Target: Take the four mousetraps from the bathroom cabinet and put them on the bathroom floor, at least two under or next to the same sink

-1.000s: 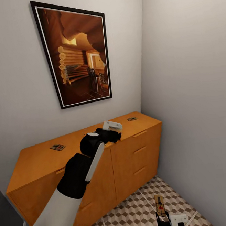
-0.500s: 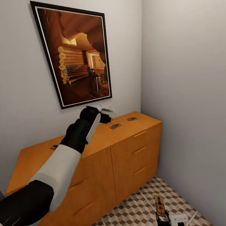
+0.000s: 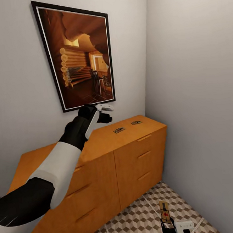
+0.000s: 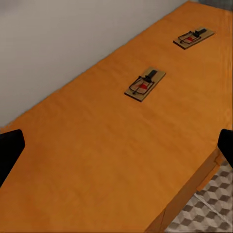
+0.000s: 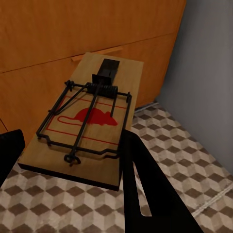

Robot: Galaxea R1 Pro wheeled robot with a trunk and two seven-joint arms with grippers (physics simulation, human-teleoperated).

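2 mousetraps (image 3: 119, 130) lie flat on the cabinet (image 3: 98, 146) top, just ahead of our left end effector (image 3: 105, 112), which hovers above the wood with fingers spread. Our right end effector (image 3: 173, 228) pinches a third mousetrap (image 3: 165, 211) low over the bathroom floor (image 3: 141, 221).

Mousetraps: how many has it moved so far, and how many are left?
None lies on the floor yet. The right hand holds one mousetrap low over the tiles. Two traps sit on the cabinet, with the open left hand above them. I can't see the fourth.
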